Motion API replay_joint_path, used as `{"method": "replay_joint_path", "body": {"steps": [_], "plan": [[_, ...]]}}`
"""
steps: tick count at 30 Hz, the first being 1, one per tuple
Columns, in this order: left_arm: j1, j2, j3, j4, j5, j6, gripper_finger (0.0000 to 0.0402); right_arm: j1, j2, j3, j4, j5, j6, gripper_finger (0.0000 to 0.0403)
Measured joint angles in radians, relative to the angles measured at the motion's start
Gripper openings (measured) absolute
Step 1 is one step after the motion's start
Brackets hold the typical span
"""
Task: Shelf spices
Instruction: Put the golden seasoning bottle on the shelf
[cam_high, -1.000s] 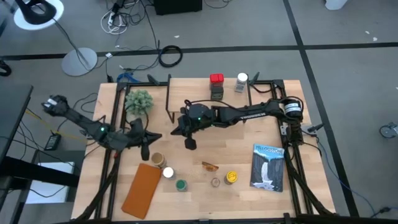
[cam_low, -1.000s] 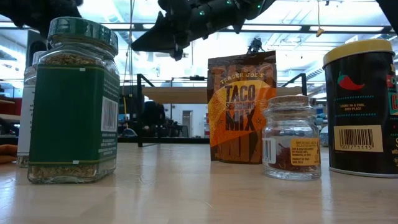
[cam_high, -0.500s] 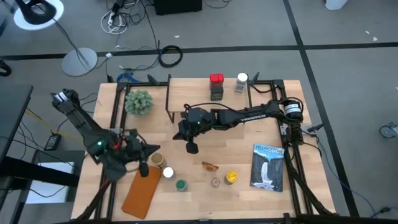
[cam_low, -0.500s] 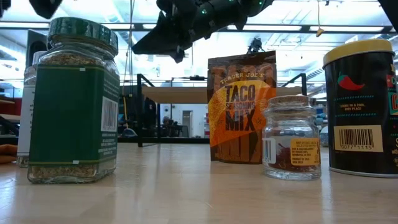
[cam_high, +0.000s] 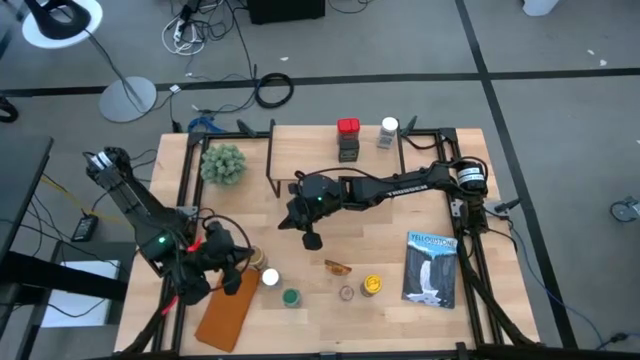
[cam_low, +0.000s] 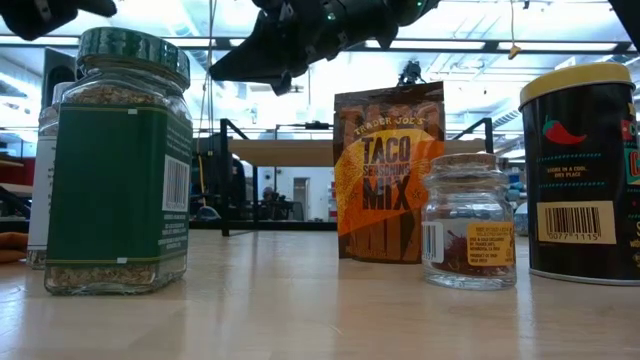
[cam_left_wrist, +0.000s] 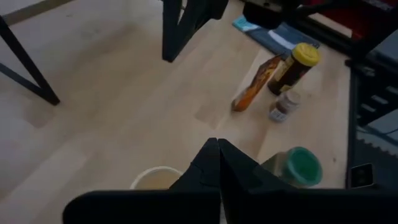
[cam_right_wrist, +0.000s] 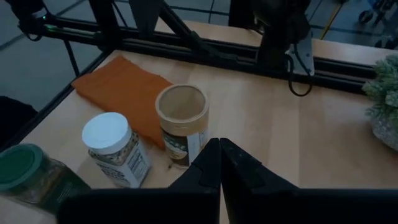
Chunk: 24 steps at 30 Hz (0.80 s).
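Wooden tabletop (cam_high: 390, 225) is seen bearing the spices (cam_high: 330, 280) clustered near its front edge; both the left gripper (cam_high: 232, 278) and right gripper (cam_high: 311, 240) are held above them, fingers pressed together, nothing gripped

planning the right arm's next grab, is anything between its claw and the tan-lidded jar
Nothing visible. The right claw, shut, hovers over bare tabletop, and the tan-lidded jar stands ahead of it in the right wrist view with open wood between. The white-lidded jar sits beside the tan one, not in front.
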<state>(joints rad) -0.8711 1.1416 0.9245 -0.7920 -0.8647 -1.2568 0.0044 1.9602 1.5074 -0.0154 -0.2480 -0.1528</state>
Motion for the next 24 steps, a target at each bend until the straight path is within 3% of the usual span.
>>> {"method": "replay_joint_path", "body": {"steps": [9,13,17,24], "plan": [[0.0,0.002,0.0,0.05,-0.002,0.004,0.0001,0.0,0.0,0.0,-0.004,0.001,-0.034,0.0035],[0.009,0.01,0.0,0.089,-0.065,-0.005,0.0013,0.0,0.0,0.0,0.001,0.003,-0.034,0.0052],[0.028,0.025,0.0,0.101,-0.086,-0.005,0.0058,-0.001,0.0,0.0,0.003,0.005,-0.035,0.0077],[0.065,0.064,0.0,0.1,-0.102,-0.004,0.018,-0.001,0.0,0.0,0.009,0.075,-0.035,0.0141]]}}
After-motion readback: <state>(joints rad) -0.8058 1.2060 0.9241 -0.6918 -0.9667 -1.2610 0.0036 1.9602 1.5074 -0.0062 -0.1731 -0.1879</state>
